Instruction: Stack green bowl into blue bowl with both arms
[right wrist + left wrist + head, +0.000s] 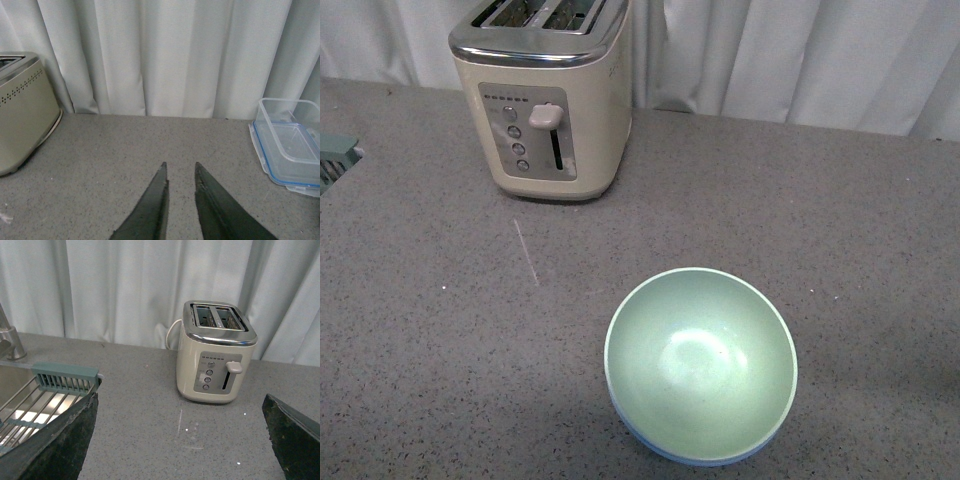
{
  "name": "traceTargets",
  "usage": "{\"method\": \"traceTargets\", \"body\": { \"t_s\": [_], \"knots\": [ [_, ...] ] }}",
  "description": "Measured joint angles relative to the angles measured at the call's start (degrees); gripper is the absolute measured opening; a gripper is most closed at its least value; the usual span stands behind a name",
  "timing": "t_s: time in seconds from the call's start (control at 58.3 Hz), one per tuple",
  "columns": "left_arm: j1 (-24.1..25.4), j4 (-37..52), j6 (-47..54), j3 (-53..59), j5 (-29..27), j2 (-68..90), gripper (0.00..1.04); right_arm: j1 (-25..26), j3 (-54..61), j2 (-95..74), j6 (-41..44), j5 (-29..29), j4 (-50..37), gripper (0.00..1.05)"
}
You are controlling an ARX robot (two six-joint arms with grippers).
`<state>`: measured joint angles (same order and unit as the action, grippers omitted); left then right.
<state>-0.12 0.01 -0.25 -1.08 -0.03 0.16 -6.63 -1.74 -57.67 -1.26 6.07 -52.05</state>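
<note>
In the front view the green bowl (700,360) sits nested inside the blue bowl (665,447), of which only a thin sky-blue edge shows under its near rim. They stand on the grey counter near the front. Neither arm shows in the front view. My left gripper (181,405) is open and empty, its two black fingers wide apart above bare counter in front of the toaster. My right gripper (180,170) is partly open, still closing, and empty, its fingertips close together over bare counter. Neither wrist view shows the bowls.
A cream toaster (545,95) stands at the back left; it also shows in the left wrist view (217,357). A sink with a teal rack (65,377) lies at the left. A clear lidded container (287,145) sits at the right. White curtains hang behind.
</note>
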Motion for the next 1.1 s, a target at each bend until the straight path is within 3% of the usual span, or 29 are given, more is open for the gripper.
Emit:
{"method": "traceTargets", "body": {
  "t_s": [0.103,0.377,0.789,0.84,1.098],
  "knots": [
    [0.0,0.0,0.0,0.0,0.0,0.1,0.98,5.0,1.2,14.4,0.9,-5.6,12.5,0.01],
    [0.0,0.0,0.0,0.0,0.0,0.0,0.98,6.5,1.4,54.2,1.0,-6.0,50.6,0.01],
    [0.0,0.0,0.0,0.0,0.0,0.0,0.98,6.6,1.4,57.4,1.1,-6.0,52.1,0.01],
    [0.0,0.0,0.0,0.0,0.0,0.0,0.98,6.6,1.4,57.4,1.1,-6.0,52.1,0.09],
    [0.0,0.0,0.0,0.0,0.0,0.0,0.98,6.6,1.4,57.4,1.1,-6.0,52.2,0.75]
  ]
}}
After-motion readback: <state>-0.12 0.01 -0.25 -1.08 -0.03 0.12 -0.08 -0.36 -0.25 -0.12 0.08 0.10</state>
